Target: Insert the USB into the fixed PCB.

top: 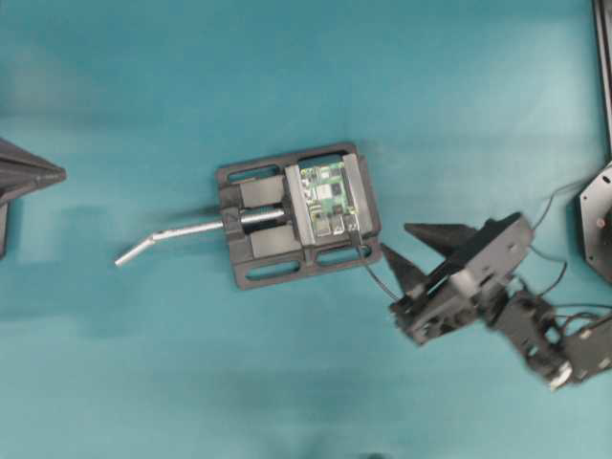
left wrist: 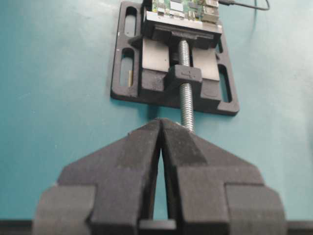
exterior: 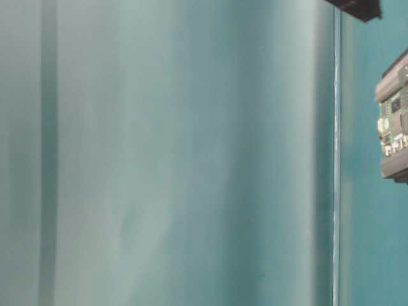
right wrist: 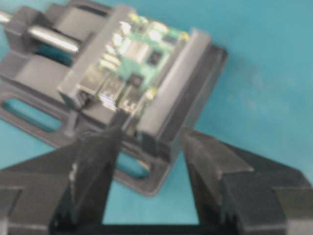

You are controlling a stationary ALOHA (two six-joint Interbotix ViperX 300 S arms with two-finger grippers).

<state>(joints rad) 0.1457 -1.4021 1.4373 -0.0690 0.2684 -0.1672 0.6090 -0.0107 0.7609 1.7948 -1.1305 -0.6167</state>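
On my screen, nearest in the left wrist view, I see my left tool [left wrist: 160,128]: two black fingers pressed together at the tips, holding nothing. In the overhead view it [top: 59,175] sits at the far left edge of the teal table [top: 143,363], well apart from everything else.

Nearest in the right wrist view is my right tool [right wrist: 146,142], its two black fingers spread wide with nothing between them. In the overhead view this tool [top: 404,247] lies to the lower right of the vise, close to its corner but not touching it.

Just past the right tool's fingers is the USB [right wrist: 117,120], a small dark plug standing against the port edge of the board; the picture is too blurred for me to tell how far it is seated. Its thin black cable [top: 375,277] runs from the vise corner toward the right tool.

Beyond that is the fixed PCB [top: 325,198], a small green board with silver ports, clamped flat between the jaws of a black vise [top: 258,258] near the middle of the table. A silver bent handle [top: 163,239] sticks out of the vise to the left.
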